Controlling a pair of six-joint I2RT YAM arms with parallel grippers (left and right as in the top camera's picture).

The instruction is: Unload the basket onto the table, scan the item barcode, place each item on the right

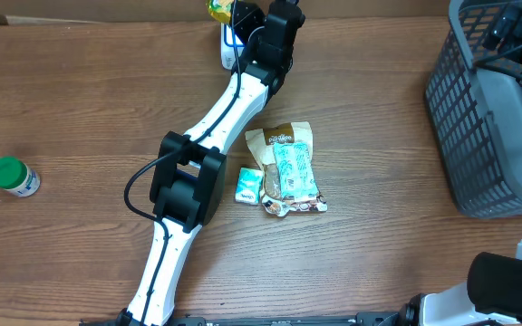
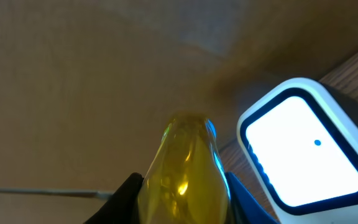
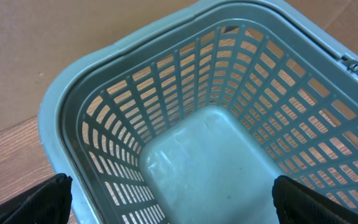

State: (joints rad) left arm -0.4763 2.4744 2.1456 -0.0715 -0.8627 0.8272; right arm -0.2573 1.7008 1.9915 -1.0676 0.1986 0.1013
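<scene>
Left pincer (image 2: 184,202) clamped yellow container (image 2: 185,158) mid-body beside scanner (image 2: 300,149). Glossy, judged light, slippery: grip there firmly. Right pincer (image 3: 179,205) wide above basket (image 3: 61,106).

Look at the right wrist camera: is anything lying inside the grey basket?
No, the basket shows only its own slotted walls and smooth floor, with nothing resting in it.
</scene>
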